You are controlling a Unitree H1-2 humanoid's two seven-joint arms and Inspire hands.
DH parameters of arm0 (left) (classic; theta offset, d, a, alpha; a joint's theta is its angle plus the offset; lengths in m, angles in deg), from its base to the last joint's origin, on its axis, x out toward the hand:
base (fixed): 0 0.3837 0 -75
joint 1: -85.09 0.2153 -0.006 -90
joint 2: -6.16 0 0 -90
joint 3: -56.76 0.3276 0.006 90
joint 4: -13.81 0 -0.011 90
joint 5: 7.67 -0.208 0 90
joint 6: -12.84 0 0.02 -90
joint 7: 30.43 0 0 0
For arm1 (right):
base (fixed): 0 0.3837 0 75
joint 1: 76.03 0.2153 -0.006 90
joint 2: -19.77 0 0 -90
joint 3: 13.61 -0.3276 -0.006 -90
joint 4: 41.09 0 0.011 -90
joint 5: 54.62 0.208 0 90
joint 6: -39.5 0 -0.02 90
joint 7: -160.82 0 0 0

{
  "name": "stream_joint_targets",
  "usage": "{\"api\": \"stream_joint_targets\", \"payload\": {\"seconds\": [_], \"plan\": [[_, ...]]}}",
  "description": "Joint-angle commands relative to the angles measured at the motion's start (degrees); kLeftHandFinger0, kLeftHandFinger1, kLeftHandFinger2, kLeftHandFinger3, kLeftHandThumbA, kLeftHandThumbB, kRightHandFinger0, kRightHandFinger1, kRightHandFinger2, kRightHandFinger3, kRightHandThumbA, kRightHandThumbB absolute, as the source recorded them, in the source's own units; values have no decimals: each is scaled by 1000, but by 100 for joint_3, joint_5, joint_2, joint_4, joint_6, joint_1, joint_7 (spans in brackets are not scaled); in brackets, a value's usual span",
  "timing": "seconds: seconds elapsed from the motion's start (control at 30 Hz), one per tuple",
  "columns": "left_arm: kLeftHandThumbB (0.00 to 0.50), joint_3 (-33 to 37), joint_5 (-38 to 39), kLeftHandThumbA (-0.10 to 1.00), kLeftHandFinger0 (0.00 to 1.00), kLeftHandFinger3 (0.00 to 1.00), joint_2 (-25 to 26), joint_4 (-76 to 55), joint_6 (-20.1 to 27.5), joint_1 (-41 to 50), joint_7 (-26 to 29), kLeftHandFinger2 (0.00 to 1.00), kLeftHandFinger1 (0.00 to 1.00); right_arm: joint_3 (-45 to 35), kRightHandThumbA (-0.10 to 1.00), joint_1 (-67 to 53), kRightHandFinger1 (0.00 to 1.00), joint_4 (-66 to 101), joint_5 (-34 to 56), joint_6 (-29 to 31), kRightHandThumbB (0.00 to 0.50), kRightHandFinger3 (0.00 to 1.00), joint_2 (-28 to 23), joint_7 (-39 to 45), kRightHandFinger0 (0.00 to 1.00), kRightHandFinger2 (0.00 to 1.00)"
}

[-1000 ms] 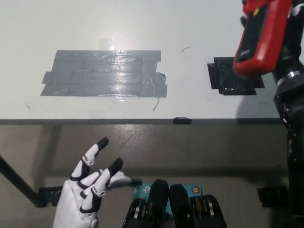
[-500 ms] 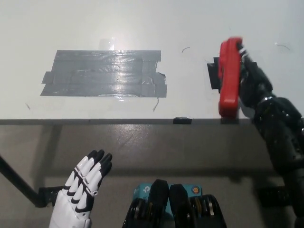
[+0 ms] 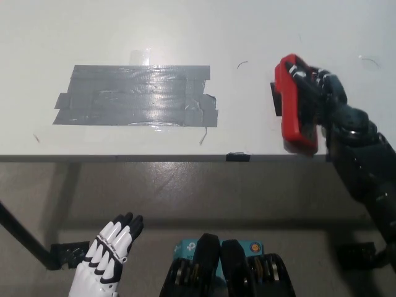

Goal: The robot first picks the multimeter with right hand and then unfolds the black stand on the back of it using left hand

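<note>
the red multimeter [image 3: 296, 105] is held on its long edge at the right of the counter [image 3: 185, 31], close to the near rim, lying partly over a black tape patch [image 3: 276, 98]. the right robot hand [image 3: 323, 99] is wrapped around it from the right side, fingers curled over the top edge, so it has hold of the casing. whether the meter's lower end touches the surface or hangs just above it cannot be told from this angle, and the black stand on its back is not visible.

the left robot hand [image 3: 108, 250] rests low at the lower left, below the counter edge and well apart from the meter, fingers straight and close together, holding nothing.

the pick was done earlier; the meter is now being lowered to the counter. to do it well, the right robot hand should probably set the meter down on the surface, keeping its own fingers off the stand.

a wide grey tape patch [image 3: 136, 96] sits at the counter's left middle, out of the way.
</note>
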Motion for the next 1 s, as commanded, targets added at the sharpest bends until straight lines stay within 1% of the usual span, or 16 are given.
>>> {"api": "stream_joint_targets", "payload": {"seconds": [0.0, 0.23, 0.4, 0.5, 0.53, 0.6, 0.63, 0.67, 0.7, 0.73, 0.77, 0.8, 0.83, 0.87, 0.93, 0.97], "plan": [[178, -89, -77, 898, 1000, 1000, -8, -124, 44, 228, 281, 1000, 1000, 139, -100, 1556, 361, -45, -1615, 1988, 141, 769, -414, -548, 0, 734], [167, -117, -76, 894, 1000, 1000, -82, -123, 44, 95, 280, 1000, 987, 75, -100, 1659, 366, -110, -1923, 2243, 145, 768, -453, -704, 0, 718], [168, -116, -42, 899, 1000, 1000, -3, -135, 44, 94, 448, 986, 970, 242, -100, 1547, 380, -138, -2341, 2297, 144, 837, -502, -730, 0, 754], [164, -144, -115, 900, 1000, 1000, 6, -168, 44, 64, 471, 977, 958, 219, -100, 1383, 400, -159, -2144, 2083, 137, 889, -558, 126, 0, 795], [165, -136, -115, 900, 1000, 1000, 15, -169, 44, 62, 481, 976, 956, 210, -100, 1363, 389, -179, -2085, 2065, 127, 859, -574, 375, 0, 772], [164, -108, -105, 895, 1000, 1000, 43, -155, 44, -30, 505, 979, 945, 359, -100, 1385, 431, -303, -2153, 1761, 161, 843, -676, 1029, 27, 789], [163, -110, -100, 899, 1000, 1000, 43, -169, 44, -17, 497, 985, 942, 567, -100, 1391, 480, -341, -2361, 1570, 169, 870, -732, 1221, 78, 832], [159, -115, -98, 903, 1000, 1000, 55, -168, 44, -14, 499, 990, 942, 788, -100, 1398, 599, -531, -2562, 1459, 201, 942, -754, 1422, 194, 927], [158, -116, -107, 903, 1000, 1000, 63, -164, 44, -15, 522, 991, 950, 920, -100, 1392, 646, -637, -2693, 1484, 222, 965, -762, 1469, 235, 964], [154, -122, -95, 911, 1000, 1000, 72, -159, 44, -35, 536, 990, 952, 1197, -57, 1443, 953, -780, -2932, 1195, 241, 1000, -774, 1670, 522, 1000], [154, -125, -89, 915, 1000, 1000, 75, -158, 44, -43, 539, 989, 952, 1303, -78, 1473, 1000, -839, -3008, 1075, 362, 1000, -778, 1755, 919, 1000], [151, -110, -115, 916, 1000, 1000, 80, -169, 44, -18, 576, 978, 940, 1817, 222, 1583, 1000, -966, -3382, 614, 323, 1000, -789, 2399, 1000, 1000], [150, -91, -159, 916, 1000, 1000, 79, -190, 44, 27, 609, 975, 938, 2153, 305, 1653, 1000, -1068, -3620, 319, 355, 1000, -778, 2810, 1000, 1000], [147, -84, -206, 913, 1000, 1000, 89, -198, 44, 13, 632, 967, 926, 2418, 370, 1718, 1000, -1221, -3823, 193, 429, 1000, -736, 2962, 1000, 1000], [158, -99, -187, 908, 1000, 1000, 111, -188, 44, -79, 613, 951, 900, 2598, 357, 1770, 1000, -1429, -3898, 122, 489, 1000, -673, 3003, 1000, 1000], [156, -96, -190, 911, 1000, 1000, 119, -181, 44, -86, 620, 954, 900, 2637, 366, 1768, 1000, -1460, -3905, 130, 498, 1000, -668, 3012, 1000, 1000]]}}
